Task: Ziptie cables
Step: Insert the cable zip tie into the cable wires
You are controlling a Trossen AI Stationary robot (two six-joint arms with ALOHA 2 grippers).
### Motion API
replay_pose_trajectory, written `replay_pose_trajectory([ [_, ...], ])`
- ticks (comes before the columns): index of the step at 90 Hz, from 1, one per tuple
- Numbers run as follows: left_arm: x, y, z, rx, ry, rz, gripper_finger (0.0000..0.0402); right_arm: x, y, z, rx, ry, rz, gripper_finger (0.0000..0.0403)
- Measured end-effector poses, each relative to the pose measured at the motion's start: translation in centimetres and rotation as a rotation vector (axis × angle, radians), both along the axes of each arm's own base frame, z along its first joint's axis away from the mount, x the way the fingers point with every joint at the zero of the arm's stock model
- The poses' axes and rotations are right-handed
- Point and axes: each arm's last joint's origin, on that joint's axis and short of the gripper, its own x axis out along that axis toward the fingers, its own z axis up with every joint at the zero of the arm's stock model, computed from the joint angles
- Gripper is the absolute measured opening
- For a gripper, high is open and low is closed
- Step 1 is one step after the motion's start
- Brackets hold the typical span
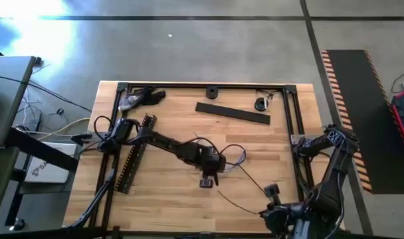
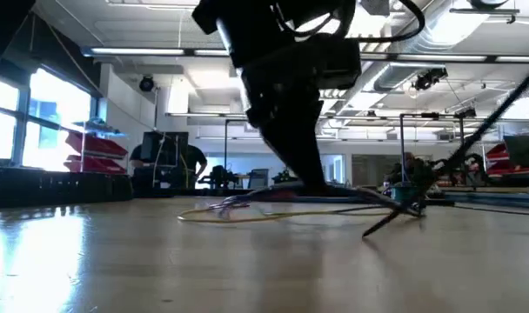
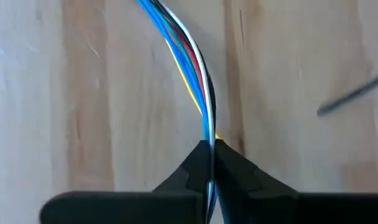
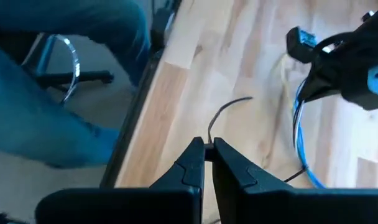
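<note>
The wooden table (image 1: 189,192) is showing pale planks with a black frame (image 1: 208,85) running along its far and side edges, and grey floor is lying beyond it. In the low view the room behind is opening out into a bright workshop with windows, ceiling lights and red racks (image 2: 95,148). The left gripper (image 3: 212,146) is sitting near the table's middle, its fingers pressed together on the cables (image 3: 192,68), a bundle of blue, white, red and yellow strands that is curving away across the wood. The right gripper (image 4: 208,148) is hanging by the near right corner, its fingers pinched on a thin dark strand (image 4: 223,115) that is curling up from between the tips; a person in blue trousers (image 4: 46,93) is sitting just past the table edge there. A slotted black strip (image 1: 134,156) is lying near the left edge, and a flat black bar (image 1: 232,113) is resting toward the far side, well apart from both grippers. Bare wood is lying open along the near side.
</note>
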Motion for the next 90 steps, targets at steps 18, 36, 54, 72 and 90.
replay_pose_trajectory([
  [18, 0.4, 0.2, 0.6, -0.062, -0.009, -0.02, 0.0, 1.8, 0.4, -2.5, -0.012, 0.143, -0.008, 0.0],
  [36, 0.4, 0.1, 0.6, -0.069, -0.016, -0.024, 0.0, 2.9, 0.5, -4.9, -0.08, 0.243, -0.051, 0.0],
  [54, 0.4, 0.1, 0.7, -0.055, -0.024, -0.007, 0.0, 4.3, 1.0, -7.2, -0.212, 0.233, 0.028, 0.0],
  [72, 0.5, -0.1, 0.7, -0.05, -0.037, -0.005, 0.0, 4.9, 0.8, -7.4, -0.352, 0.113, 0.03, 0.0],
  [90, 0.7, -0.1, 0.9, -0.049, -0.064, 0.005, 0.0, 6.5, -0.3, -8.5, -0.306, 0.122, -0.015, 0.0],
])
